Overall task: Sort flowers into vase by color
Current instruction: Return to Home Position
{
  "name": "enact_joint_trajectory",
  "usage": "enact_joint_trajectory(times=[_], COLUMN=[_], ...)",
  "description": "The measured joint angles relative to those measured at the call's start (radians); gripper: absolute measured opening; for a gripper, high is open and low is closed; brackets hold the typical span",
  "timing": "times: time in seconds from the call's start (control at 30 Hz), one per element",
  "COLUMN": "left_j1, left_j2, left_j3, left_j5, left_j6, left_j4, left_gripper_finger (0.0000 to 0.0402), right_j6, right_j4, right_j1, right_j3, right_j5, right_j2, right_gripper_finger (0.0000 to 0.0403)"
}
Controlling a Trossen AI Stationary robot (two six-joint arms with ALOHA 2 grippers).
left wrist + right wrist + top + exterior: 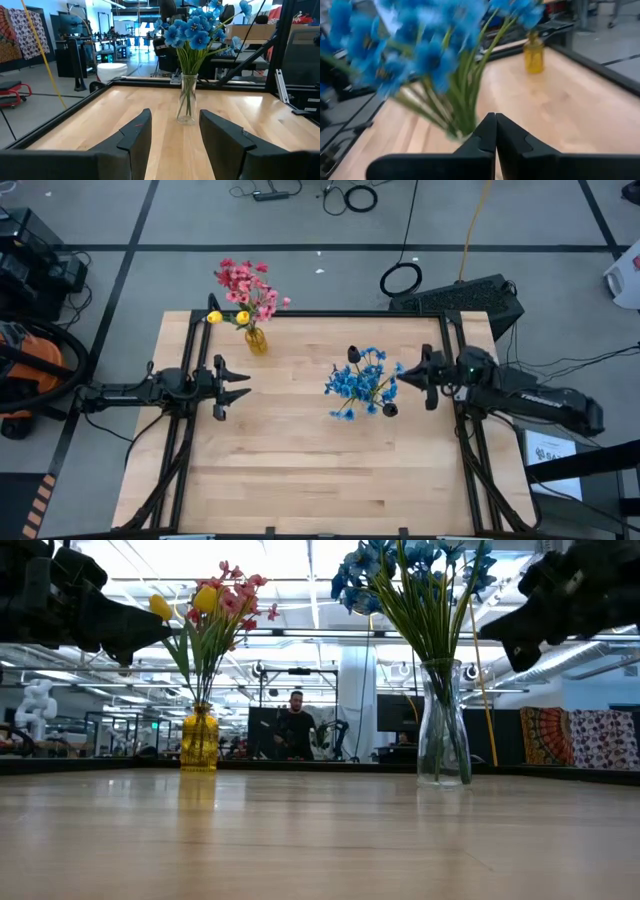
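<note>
A small amber vase (256,340) near the table's far left holds the pink and red sprigs (248,285) and two yellow buds (242,317). A clear glass vase (443,725) stands upright at mid-table, right of centre, with the blue sprigs (360,380) and two dark buds (353,353) in it. My left gripper (235,380) hovers open left of centre, pointing at the clear vase (187,102). My right gripper (403,375) is shut and hovers just right of the blue blooms (420,50), with nothing between its fingers.
Black metal rails (300,313) frame the table's far, left and right edges. Bare wood lies across the near half of the table (320,480). In the low view a person (296,725) stands in the room far behind the table.
</note>
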Motion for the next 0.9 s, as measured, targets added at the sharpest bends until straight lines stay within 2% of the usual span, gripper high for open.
enact_joint_trajectory(times=[0.17, 0.33, 0.47, 0.6, 0.7, 0.83, 0.9], left_j1=[0.000, 0.000, 0.000, 0.000, 0.000, 0.000, 0.000], left_j2=[0.000, 0.000, 0.000, 0.000, 0.000, 0.000, 0.000], left_j3=[0.000, 0.000, 0.000, 0.000, 0.000, 0.000, 0.000], left_j5=[0.000, 0.000, 0.000, 0.000, 0.000, 0.000, 0.000], left_j6=[0.000, 0.000, 0.000, 0.000, 0.000, 0.000, 0.000], left_j4=[0.001, 0.002, 0.002, 0.002, 0.002, 0.003, 0.004], left_gripper_finger=[0.0171, 0.0171, 0.0171, 0.0171, 0.0171, 0.0171, 0.0171], right_j6=[-0.008, -0.028, -0.038, -0.048, -0.029, 0.080, 0.080], right_j4=[0.022, -0.017, -0.079, -0.081, -0.018, 0.173, 0.186], right_j1=[0.067, 0.117, 0.141, 0.159, 0.178, 0.223, 0.247], right_j3=[-0.046, -0.055, -0.055, -0.055, -0.097, -0.213, -0.230], right_j5=[-0.004, -0.007, 0.099, 0.126, 0.128, 0.126, 0.125], right_j2=[-0.020, -0.098, -0.179, -0.226, -0.241, -0.261, -0.276], right_gripper_finger=[0.0000, 0.0000, 0.0000, 0.0000, 0.0000, 0.0000, 0.0000])
